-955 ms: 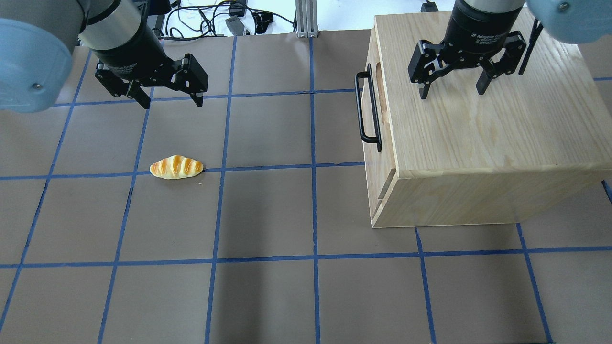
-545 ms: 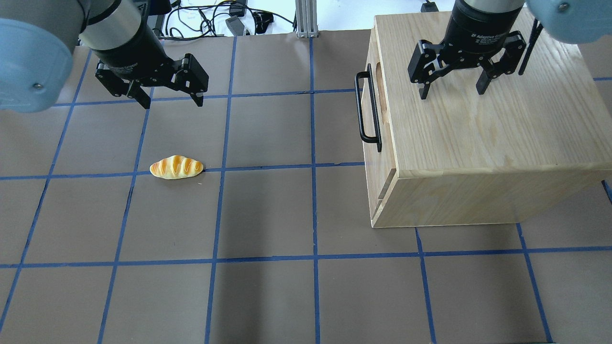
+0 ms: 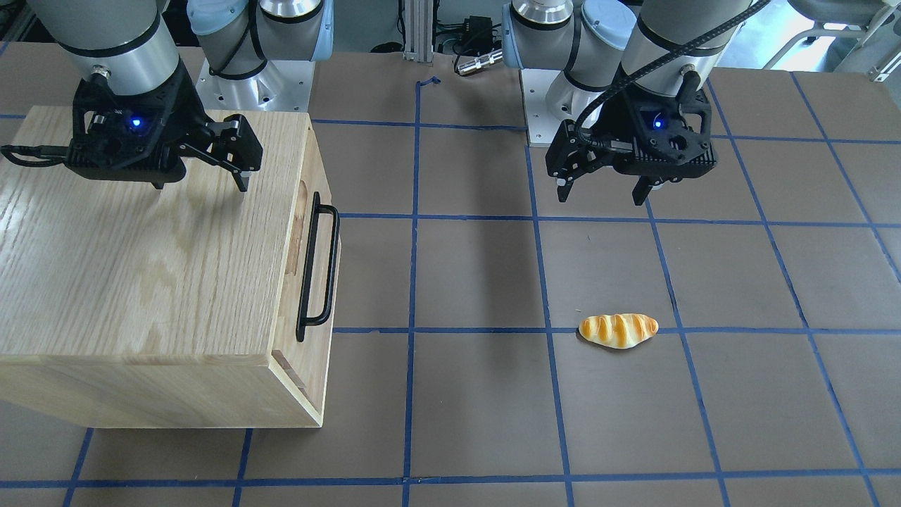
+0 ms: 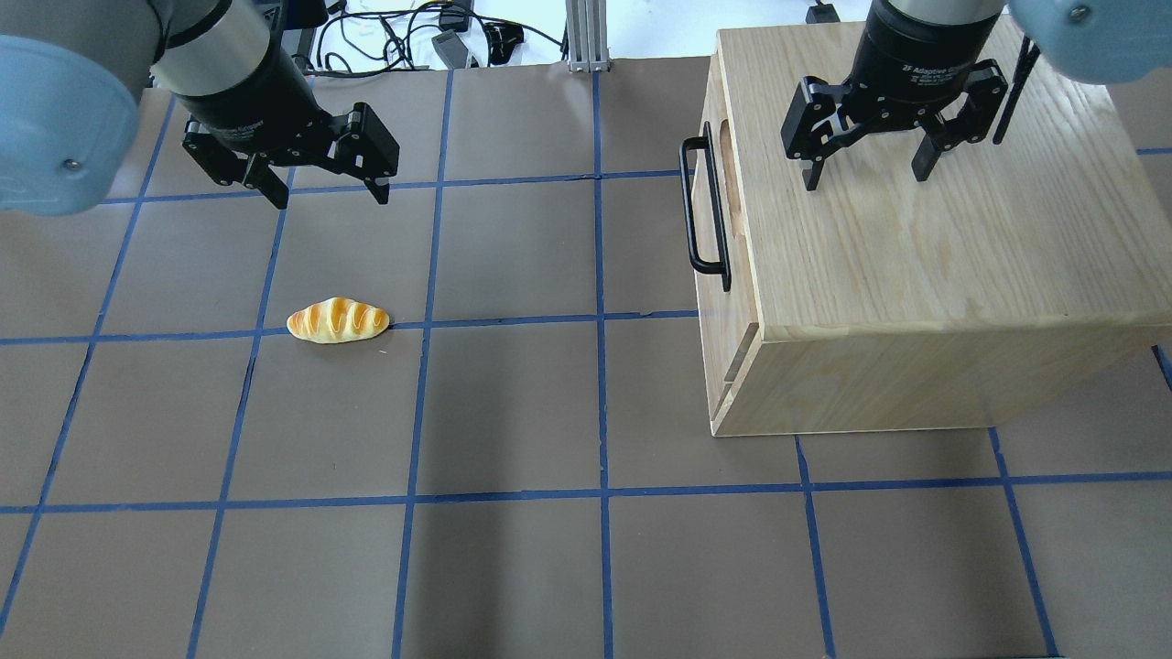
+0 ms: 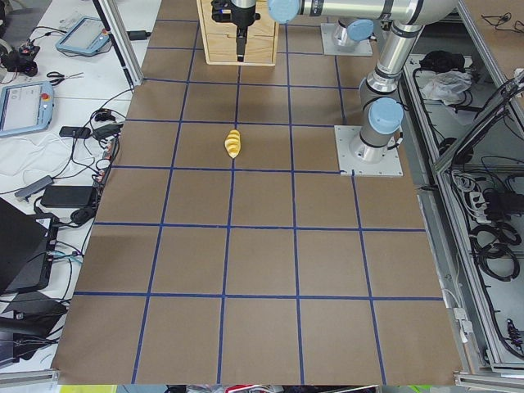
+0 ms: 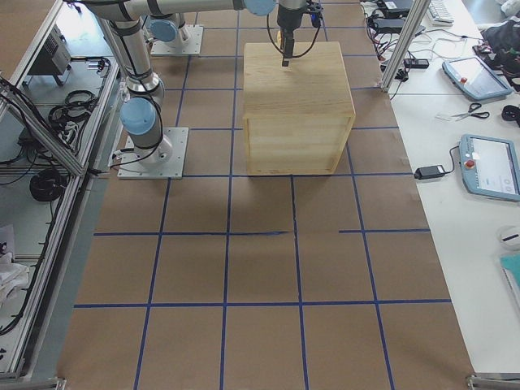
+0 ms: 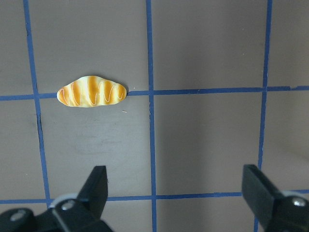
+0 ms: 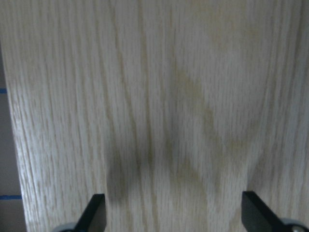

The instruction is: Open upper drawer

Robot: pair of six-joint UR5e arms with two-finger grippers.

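Observation:
The upper drawer (image 4: pixel 716 210) is shut in the cabinet's left-facing front, with an oblong slot by its top edge and a long black bar handle (image 4: pixel 701 209). It also shows in the front-facing view (image 3: pixel 290 296) with the handle (image 3: pixel 315 271). My right gripper (image 4: pixel 865 178) (image 3: pixel 200 186) is open and empty, hovering over the cabinet's oak top (image 4: pixel 916 247), to the right of the handle. Its wrist view shows mostly that wood top (image 8: pixel 154 96). My left gripper (image 4: pixel 328 197) (image 3: pixel 600 199) is open and empty above the table at the far left.
A toy bread roll (image 4: pixel 339 320) (image 7: pixel 91 92) lies on the brown mat with blue grid tape, in front of the left gripper. Cables and an aluminium post (image 4: pixel 586 37) sit at the far edge. The lower front panel (image 4: pixel 719 384) is shut.

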